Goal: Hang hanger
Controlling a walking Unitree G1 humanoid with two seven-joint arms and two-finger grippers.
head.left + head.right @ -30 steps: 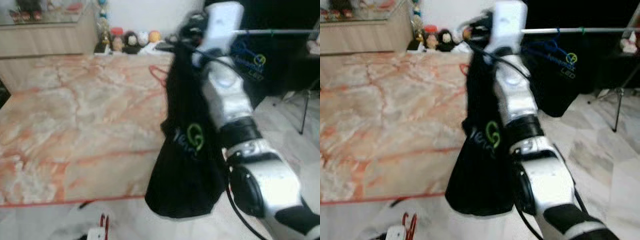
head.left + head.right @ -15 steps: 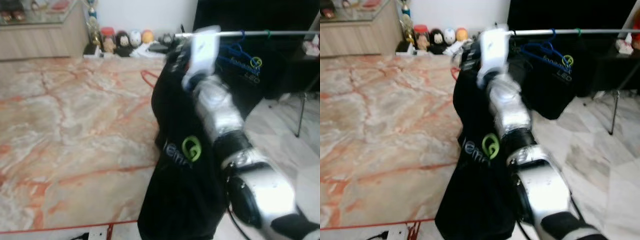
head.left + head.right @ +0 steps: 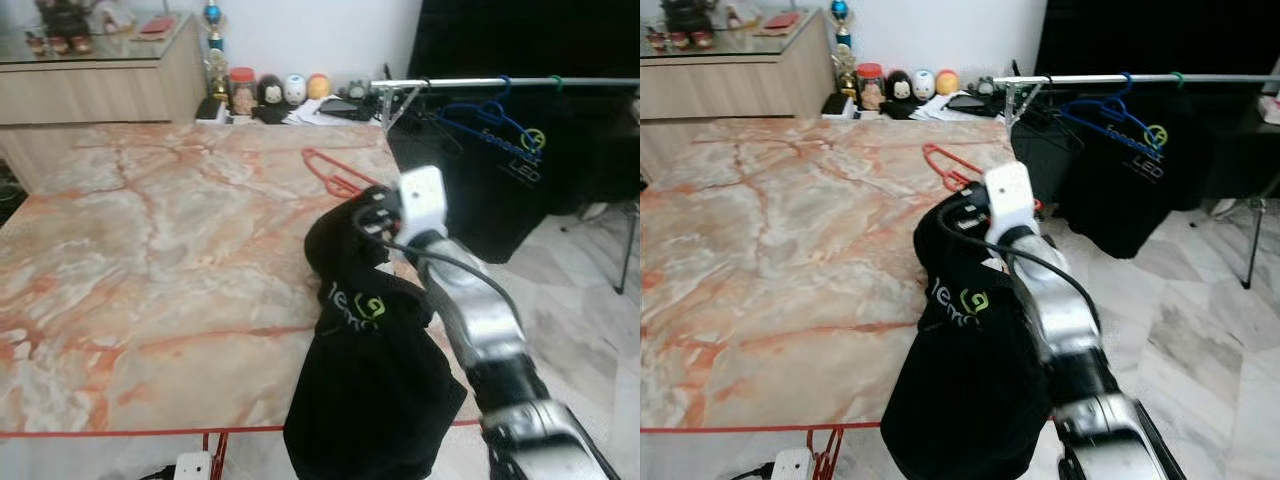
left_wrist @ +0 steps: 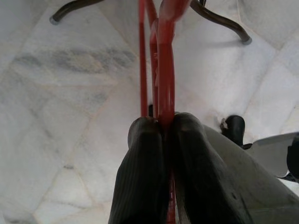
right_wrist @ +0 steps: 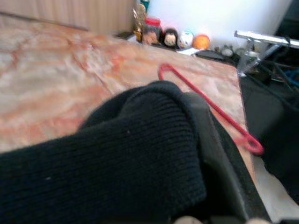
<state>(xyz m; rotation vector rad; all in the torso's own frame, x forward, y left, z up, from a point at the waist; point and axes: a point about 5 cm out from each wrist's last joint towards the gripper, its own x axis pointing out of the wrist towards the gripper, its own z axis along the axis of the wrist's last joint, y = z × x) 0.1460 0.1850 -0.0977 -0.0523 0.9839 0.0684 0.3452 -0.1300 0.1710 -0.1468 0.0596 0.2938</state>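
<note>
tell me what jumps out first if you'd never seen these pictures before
The right claw, reaching over the edge of the pink marble table, holds up a black garment with a green logo that droops off the table's near edge. A red hanger lies on the marble just beyond it, and a metal rail to the right carries a blue hanger with another black shirt. The left claw is shut on red hangers above the floor.

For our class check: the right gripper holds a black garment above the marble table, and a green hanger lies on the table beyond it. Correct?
Not quite: the hanger on the marble table is red, not green, as the left eye view shows. The right gripper does hold the black garment.
</note>
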